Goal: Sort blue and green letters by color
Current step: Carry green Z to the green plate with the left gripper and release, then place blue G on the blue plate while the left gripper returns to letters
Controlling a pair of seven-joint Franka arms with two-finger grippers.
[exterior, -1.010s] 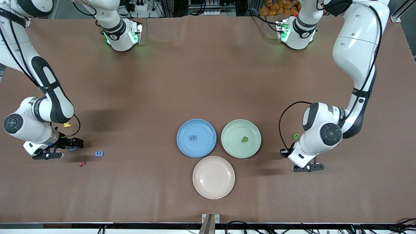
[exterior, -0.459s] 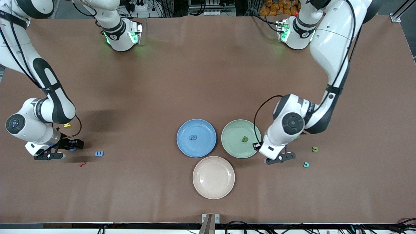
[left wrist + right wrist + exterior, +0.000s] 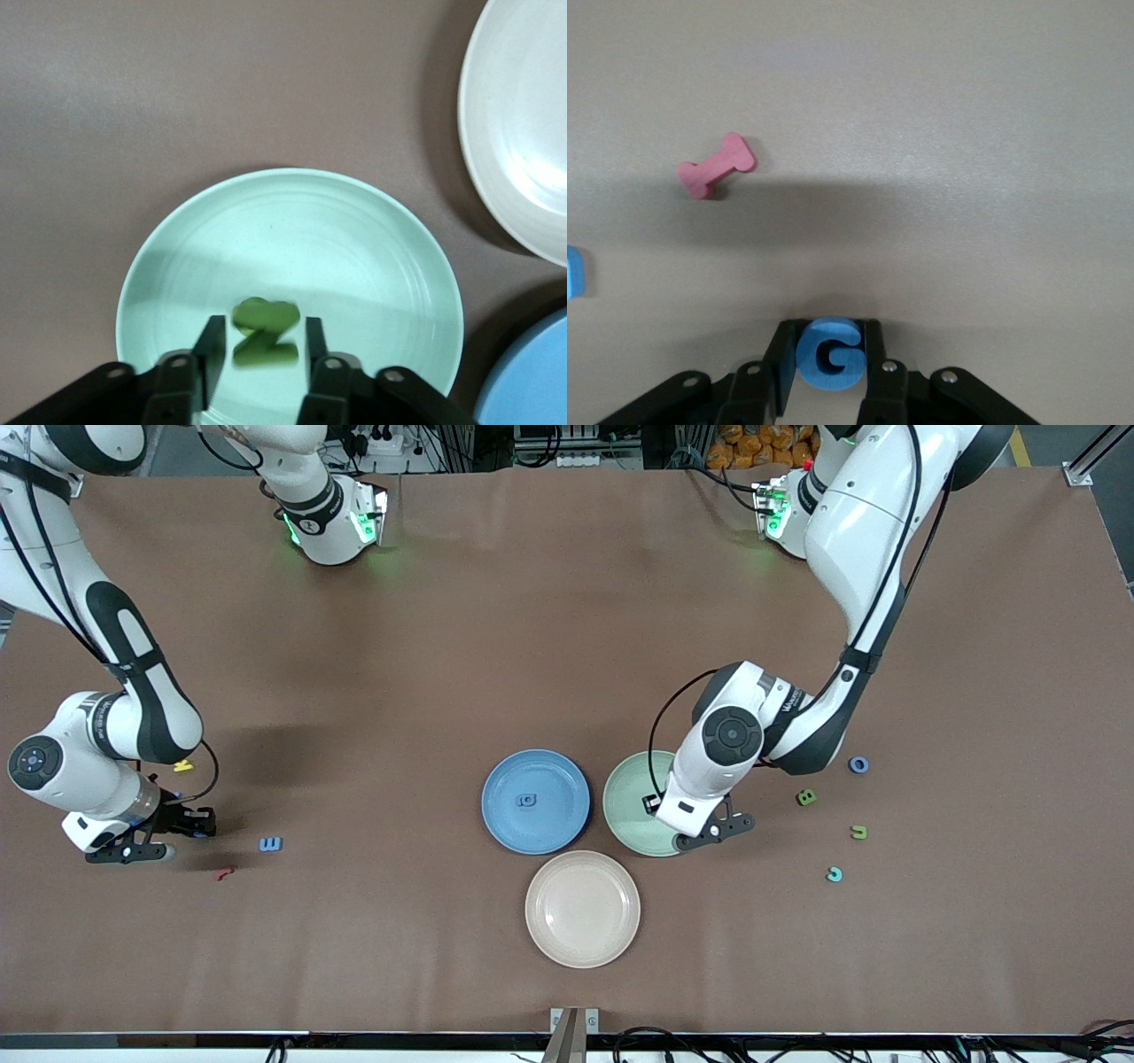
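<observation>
My left gripper (image 3: 663,808) hangs over the green plate (image 3: 623,808). In the left wrist view the left gripper (image 3: 261,343) is open. A green letter (image 3: 264,335) shows blurred between its fingers, with a narrow gap on each side, above the green plate (image 3: 292,230). My right gripper (image 3: 197,824) is low over the table at the right arm's end. It is shut on a blue letter G (image 3: 830,354). The blue plate (image 3: 505,815) holds one blue letter (image 3: 528,801). Another blue letter (image 3: 270,844) lies on the table near the right gripper.
A beige plate (image 3: 582,908) stands nearer the camera than the two coloured plates. A red letter (image 3: 223,873) and a yellow letter (image 3: 183,765) lie by the right gripper. At the left arm's end lie a blue O (image 3: 858,764), a green B (image 3: 805,798), an olive letter (image 3: 858,833) and a teal letter (image 3: 834,875).
The left arm swung from the letters at its end of the table to over the green plate, uncovering those letters. The right gripper barely moved, still around the blue G.
</observation>
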